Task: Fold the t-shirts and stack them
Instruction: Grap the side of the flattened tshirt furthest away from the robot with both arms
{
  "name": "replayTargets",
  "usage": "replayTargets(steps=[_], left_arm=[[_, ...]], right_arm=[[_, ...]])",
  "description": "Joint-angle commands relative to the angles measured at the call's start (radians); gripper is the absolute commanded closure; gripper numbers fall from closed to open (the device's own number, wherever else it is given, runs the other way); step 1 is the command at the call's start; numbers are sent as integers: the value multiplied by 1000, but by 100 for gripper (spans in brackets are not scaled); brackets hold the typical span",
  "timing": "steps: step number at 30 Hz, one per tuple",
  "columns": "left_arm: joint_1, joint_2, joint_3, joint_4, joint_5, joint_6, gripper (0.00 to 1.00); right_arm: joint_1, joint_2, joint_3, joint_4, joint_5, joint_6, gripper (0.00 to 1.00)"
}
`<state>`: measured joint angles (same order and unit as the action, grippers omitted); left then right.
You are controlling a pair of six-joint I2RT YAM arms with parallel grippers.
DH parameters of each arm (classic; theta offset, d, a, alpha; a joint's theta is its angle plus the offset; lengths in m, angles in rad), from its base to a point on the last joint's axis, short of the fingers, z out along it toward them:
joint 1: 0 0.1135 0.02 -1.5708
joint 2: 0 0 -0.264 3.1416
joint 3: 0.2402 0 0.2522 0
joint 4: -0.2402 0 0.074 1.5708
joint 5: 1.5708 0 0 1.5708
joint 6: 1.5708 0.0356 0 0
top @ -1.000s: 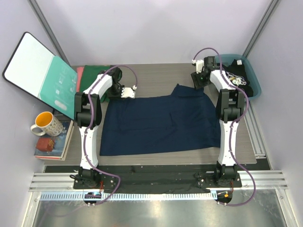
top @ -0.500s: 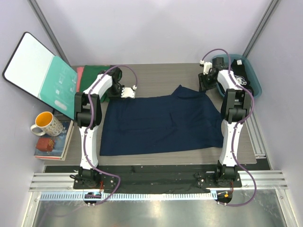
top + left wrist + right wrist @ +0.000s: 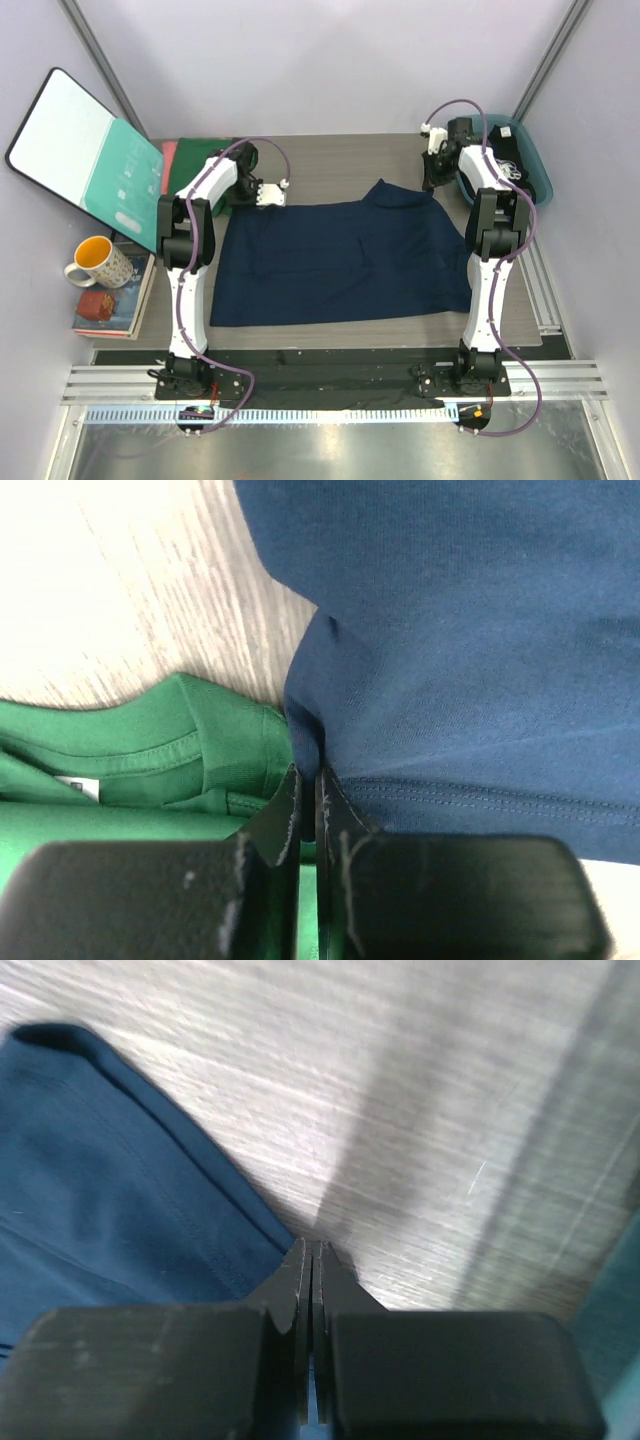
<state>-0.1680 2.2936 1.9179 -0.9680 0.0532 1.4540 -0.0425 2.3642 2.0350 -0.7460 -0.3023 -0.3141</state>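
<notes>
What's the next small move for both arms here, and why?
Probably lift both grippers slightly together. The left gripper is shut on a far corner of the navy t-shirt; the right gripper is shut at its other far edge, though whether it caught cloth is unclear. A small lift would show that before folding.

The top camera looked steeply down from above and behind the arm bases, far enough off to hold the whole table [image 3: 330, 160] and the spread navy t-shirt [image 3: 340, 262]. Each wrist camera peered along its own fingers from very close, the left gripper [image 3: 308, 778] at the shirt's far-left corner by the green t-shirt [image 3: 130, 750], the right gripper [image 3: 312, 1248] at its far-right edge. All three views shared that navy cloth.
</notes>
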Motion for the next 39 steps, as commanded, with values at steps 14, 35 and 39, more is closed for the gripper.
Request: replayTargets(steps=[14,35,39], left_arm=[[-7,-109,-66,78,-23,-18,100],[-19,-310,-266,132,-44,-58,100],[-19,-344,-293,146,-39,-79,100]], right_arm=[[43,-54,248,5,-43,-17,99],[43,-180,162,-1,-66,-25,99],[43,-209,142,-1,-61,-33,99]])
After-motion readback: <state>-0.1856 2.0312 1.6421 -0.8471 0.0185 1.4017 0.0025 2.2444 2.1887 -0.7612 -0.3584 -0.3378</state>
